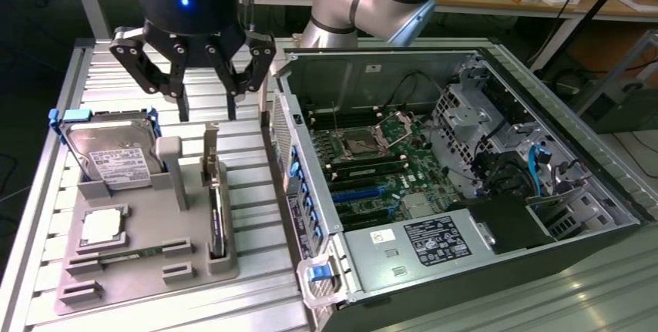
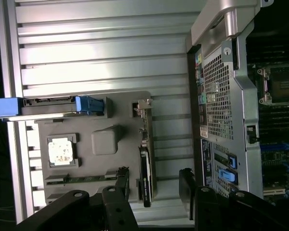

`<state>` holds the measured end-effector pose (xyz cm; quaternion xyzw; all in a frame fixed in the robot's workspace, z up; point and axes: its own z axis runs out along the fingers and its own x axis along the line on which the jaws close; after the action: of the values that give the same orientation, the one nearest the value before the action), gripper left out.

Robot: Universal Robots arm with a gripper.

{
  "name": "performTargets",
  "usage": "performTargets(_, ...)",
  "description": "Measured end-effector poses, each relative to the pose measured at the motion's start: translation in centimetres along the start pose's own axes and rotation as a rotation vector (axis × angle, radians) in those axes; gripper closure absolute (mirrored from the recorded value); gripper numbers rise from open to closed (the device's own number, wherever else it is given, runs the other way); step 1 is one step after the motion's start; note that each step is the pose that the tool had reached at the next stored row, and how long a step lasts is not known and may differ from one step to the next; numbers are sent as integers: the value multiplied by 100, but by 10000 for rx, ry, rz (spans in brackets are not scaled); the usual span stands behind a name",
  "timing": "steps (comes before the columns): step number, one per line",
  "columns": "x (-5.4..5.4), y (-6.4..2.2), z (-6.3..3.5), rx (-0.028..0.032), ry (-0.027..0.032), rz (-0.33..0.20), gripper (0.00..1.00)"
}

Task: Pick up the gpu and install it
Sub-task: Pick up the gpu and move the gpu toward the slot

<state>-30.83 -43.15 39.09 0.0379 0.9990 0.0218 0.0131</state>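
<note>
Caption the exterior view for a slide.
Open fingers hang above the gpu standing edgewise in the gray tray beside the open case.

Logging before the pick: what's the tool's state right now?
Tool: open, holding nothing, hovering over the gpu.

The gpu [image 1: 214,193] stands in the tray [image 1: 196,232], beside the case [image 1: 463,309].

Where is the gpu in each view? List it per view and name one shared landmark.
Exterior view: the gpu stands on edge in the gray holder, on the side nearest the computer case.
Wrist view: the gpu stands on edge between the holder's raised block and the computer case.
Shared landmark: the hard drive in blue rails.
</note>
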Motion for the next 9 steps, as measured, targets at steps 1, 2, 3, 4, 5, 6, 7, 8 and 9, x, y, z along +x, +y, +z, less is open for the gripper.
performTargets(1,0,0,8,0,0,0,46)
performTargets(2,0,0,15,1,0,0,46)
performTargets(3,1,-1,27,1,1,0,46)
performTargets(4,1,-1,32,0,1,0,46)
performTargets(5,1,-1,38,1,1,0,46)
performTargets(6,1,-2,44,1,0,0,46)
performTargets(7,1,-2,49,1,1,0,46)
performTargets(8,1,-2,57,1,1,0,46)
performTargets(9,1,-3,63,1,1,0,46)
